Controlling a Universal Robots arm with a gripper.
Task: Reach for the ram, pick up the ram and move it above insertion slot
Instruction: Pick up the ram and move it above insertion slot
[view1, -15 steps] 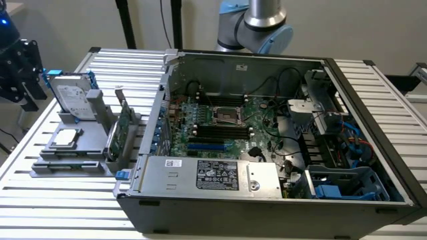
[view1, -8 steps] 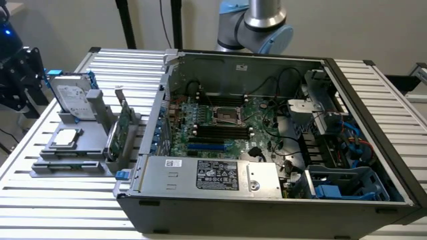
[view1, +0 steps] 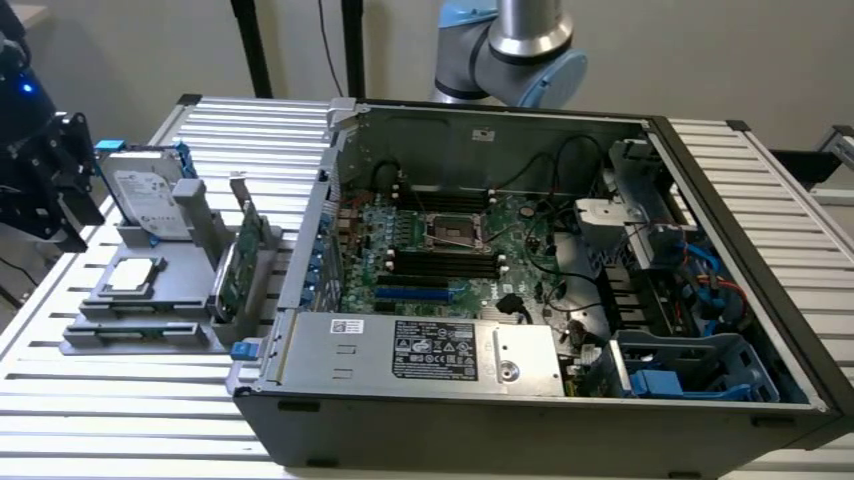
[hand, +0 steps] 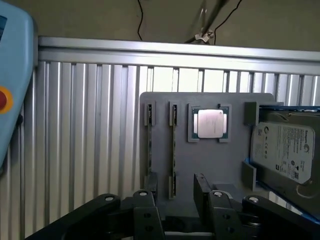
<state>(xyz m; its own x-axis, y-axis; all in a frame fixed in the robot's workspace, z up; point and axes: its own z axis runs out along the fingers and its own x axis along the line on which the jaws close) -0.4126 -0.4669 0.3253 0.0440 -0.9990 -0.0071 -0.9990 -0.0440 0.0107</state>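
Wrist view: the hand (hand: 174, 196) hangs part open and empty over a grey tray (hand: 220, 165) on the slatted counter (hand: 90, 150). Its gap lines up with the ram (hand: 172, 150), a thin stick on edge in the tray beside a second stick (hand: 149, 145), not yet touched. This looks like the reach step; gripping would call for a straight descent so the fingers straddle the narrow edge
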